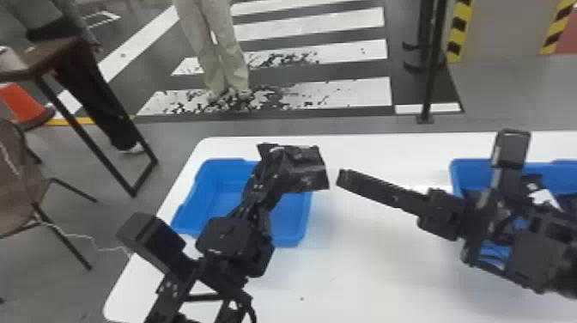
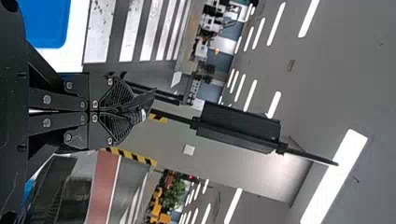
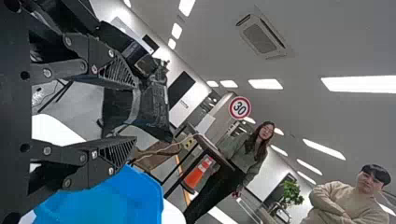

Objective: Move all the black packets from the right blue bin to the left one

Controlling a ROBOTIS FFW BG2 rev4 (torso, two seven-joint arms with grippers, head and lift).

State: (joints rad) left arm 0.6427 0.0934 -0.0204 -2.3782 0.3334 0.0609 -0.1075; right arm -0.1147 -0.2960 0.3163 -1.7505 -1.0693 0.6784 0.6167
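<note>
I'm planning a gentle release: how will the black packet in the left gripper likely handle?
The black packet probably flexes and crumples easily, given its creased surface. Its sheen suggests it might slide readily. It seems fairly light, since the left gripper holds it up in a narrow pinch.

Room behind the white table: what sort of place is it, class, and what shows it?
Probably an indoor robotics test hall: ceiling lights, a zebra crossing on the floor and a traffic cone suggest it.

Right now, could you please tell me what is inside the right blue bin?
Black packets and something white show; the right arm covers much of the bin, so their number cannot be told.
</note>
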